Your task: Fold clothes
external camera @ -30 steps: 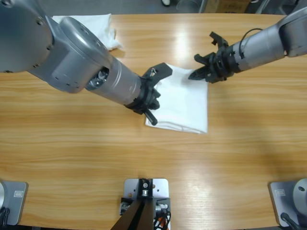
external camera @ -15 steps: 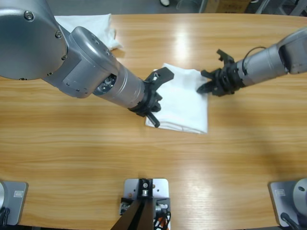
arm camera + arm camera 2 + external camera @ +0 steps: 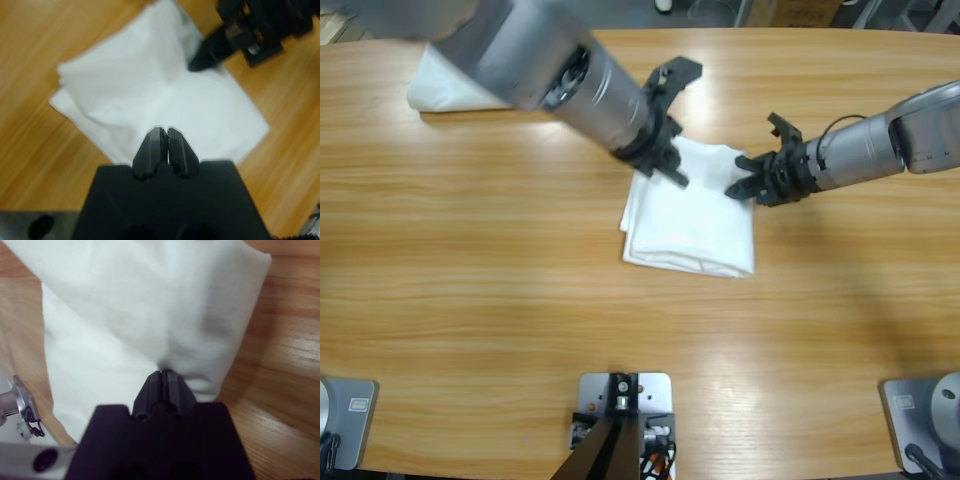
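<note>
Wooden planks of a long surface (image 3: 470, 300) carry the scene: a folded white T-shirt (image 3: 695, 220) lies near its middle as a rectangular bundle, while a second white bundle (image 3: 445, 85) rests at the far left corner, partly hidden by an arm. Which arm is which follows from the wrist views. The left tool (image 3: 165, 145) comes from the upper left, its jaws pressed together with nothing between them, poised over the shirt's far-left corner; in the high view it shows at (image 3: 665, 120). The right tool (image 3: 745, 185) reaches in low from the right edge, forearm nearly level with the surface, and its jaws look closed at the cloth on the shirt's upper right corner; the right wrist view suggests a pinch of fabric at the tips (image 3: 164, 377), though contact may be only a press. Judging by the tidy bundle, the folding appears nearly finished, at a smoothing or final-fold stage. Next would likely come releasing the corner cleanly, or a firm two-corner grip for moving it aside.
</note>
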You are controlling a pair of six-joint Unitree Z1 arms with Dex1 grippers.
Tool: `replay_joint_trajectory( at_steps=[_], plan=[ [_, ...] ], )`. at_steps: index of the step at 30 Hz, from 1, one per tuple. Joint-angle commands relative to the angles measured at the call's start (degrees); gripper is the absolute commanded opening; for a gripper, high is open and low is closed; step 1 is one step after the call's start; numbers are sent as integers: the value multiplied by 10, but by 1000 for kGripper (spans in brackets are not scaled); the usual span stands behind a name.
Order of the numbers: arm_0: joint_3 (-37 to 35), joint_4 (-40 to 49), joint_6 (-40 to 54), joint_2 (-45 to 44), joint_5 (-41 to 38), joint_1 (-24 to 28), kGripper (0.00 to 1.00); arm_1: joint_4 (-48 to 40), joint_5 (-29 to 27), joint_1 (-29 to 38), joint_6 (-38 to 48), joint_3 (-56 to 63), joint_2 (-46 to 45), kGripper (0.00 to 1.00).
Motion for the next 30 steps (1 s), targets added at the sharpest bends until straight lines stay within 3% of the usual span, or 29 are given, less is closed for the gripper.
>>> replay_joint_trajectory(
  at_steps=[1, 6, 9, 13, 19, 24, 29, 30],
  plan=[
    [-208, 132, -15, 178, -6, 27, 0, 7, -13, -7, 7, 33, 19, 0],
    [-316, 207, -47, 241, 2, 34, 0, 7, -13, -7, 7, 49, 6, 0],
    [-400, 301, -73, 276, 31, 41, 0, 5, -14, -7, 5, 60, 1, 0],
    [-439, 344, -114, 295, 62, 48, 0, 4, -12, -7, 4, 66, -11, 0],
    [-578, 457, -118, 355, 65, 51, 0, 4, -12, -7, 4, 72, -35, 0],
    [-584, 493, -122, 342, 89, 76, 0, 9, -14, -7, 4, 83, -54, 0],
    [-582, 501, -24, 214, 131, 100, 0, 8, -63, 4, 22, 84, -99, 0],
    [-580, 506, -15, 190, 130, 108, 0, 10, -67, 14, 26, 81, -115, 367]
  ],
)
